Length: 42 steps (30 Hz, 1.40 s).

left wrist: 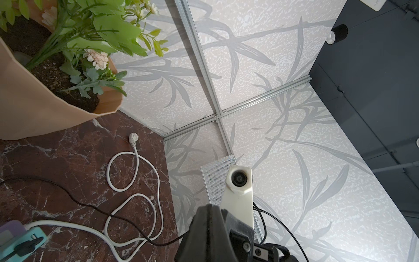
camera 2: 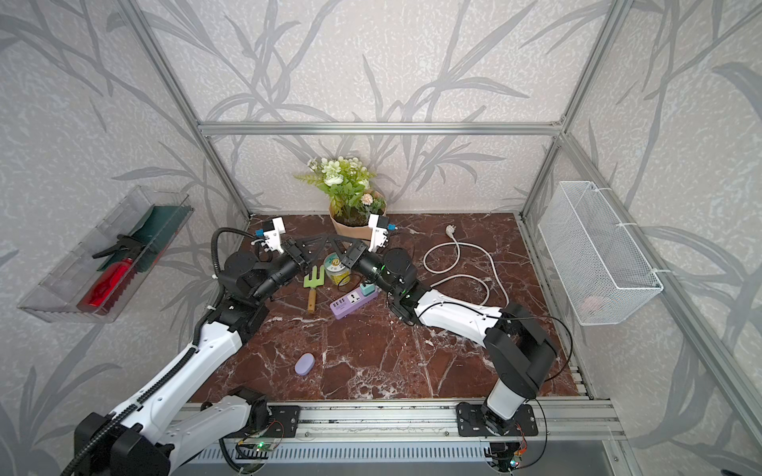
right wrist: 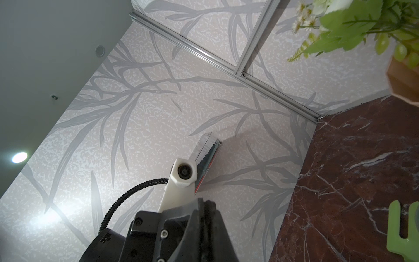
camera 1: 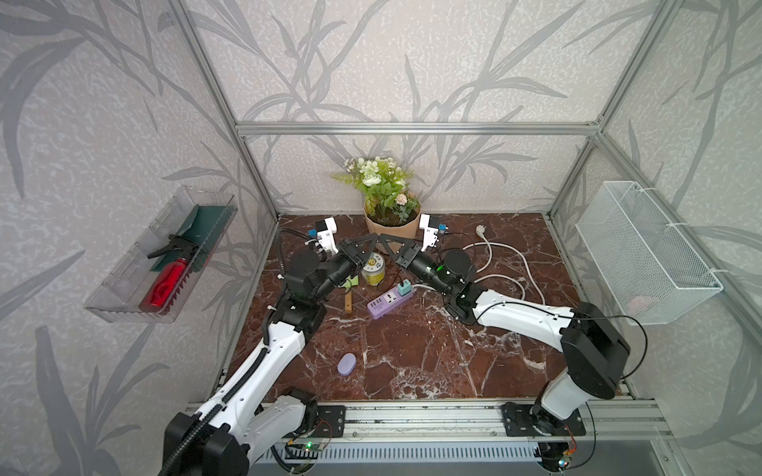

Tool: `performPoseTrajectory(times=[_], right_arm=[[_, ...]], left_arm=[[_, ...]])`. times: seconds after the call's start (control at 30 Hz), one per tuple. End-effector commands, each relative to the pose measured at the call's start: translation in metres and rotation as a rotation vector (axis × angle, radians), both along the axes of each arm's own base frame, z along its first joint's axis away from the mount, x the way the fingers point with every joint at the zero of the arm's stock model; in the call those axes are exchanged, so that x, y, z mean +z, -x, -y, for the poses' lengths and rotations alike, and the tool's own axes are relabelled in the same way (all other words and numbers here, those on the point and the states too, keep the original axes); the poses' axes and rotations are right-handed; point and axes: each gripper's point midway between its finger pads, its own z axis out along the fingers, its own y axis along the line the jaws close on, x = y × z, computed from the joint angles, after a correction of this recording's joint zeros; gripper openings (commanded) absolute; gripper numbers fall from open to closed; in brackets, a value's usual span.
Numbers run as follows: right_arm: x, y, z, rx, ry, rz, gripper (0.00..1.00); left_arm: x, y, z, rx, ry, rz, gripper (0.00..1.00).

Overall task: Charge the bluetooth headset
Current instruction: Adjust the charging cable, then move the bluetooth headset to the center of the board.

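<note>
The bluetooth headset (camera 1: 346,364) (camera 2: 304,364), a small lavender oval case, lies alone on the marble table near the front left. Both arms are raised at the back of the table, far from it. My left gripper (camera 1: 371,239) (left wrist: 208,206) is shut and holds nothing. My right gripper (camera 1: 385,240) (right wrist: 204,202) is also shut and holds nothing. Their tips nearly meet above a jar (camera 1: 373,270). A purple power strip (camera 1: 389,303) (camera 2: 354,303) lies mid-table with a teal charger plug (camera 1: 405,284) (left wrist: 22,240) in it. A thin black cable (left wrist: 90,205) runs from the plug.
A potted plant (camera 1: 391,222) stands at the back wall. A green garden fork (camera 2: 313,280) lies beside the jar. The strip's white cord (camera 1: 515,263) loops at the back right. A clear tray (camera 1: 115,305) hangs on the left wall, a wire basket (camera 1: 643,255) on the right.
</note>
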Motion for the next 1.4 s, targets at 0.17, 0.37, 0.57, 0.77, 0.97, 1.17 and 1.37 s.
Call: performPoseTrajectory(times=[0.17,0.37,0.57,0.77,0.97,1.17,1.37], right_arm=[[0.015,0.006,0.015,-0.001,0.027,0.038,0.0],[-0.005,0.002,0.044,-0.025,0.165,-0.011,0.0],[-0.054,0.022,0.082,-0.027,0.488,-0.084,0.0],[-0.094,0.05,0.11,0.002,0.711,-0.135,0.0],[-0.133,0.07,0.118,0.071,0.749,-0.226,0.0],[-0.142,0.077,0.126,0.078,0.767,-0.232,0.0],[-0.152,0.077,0.132,0.078,0.798,-0.239,0.0]], left_arm=[[0.001,0.011,-0.006,0.006,-0.031,-0.014,0.49],[-0.022,0.037,-0.034,0.085,-0.175,-0.089,0.7],[-0.088,0.078,-0.056,0.058,-0.434,-0.34,0.7],[-0.159,0.132,-0.056,-0.082,-0.517,-0.595,0.72],[-0.214,0.18,-0.063,-0.128,-0.53,-0.787,0.86],[-0.254,0.21,-0.091,-0.083,-0.69,-0.875,0.96],[-0.276,0.208,-0.089,-0.05,-0.648,-0.958,0.32]])
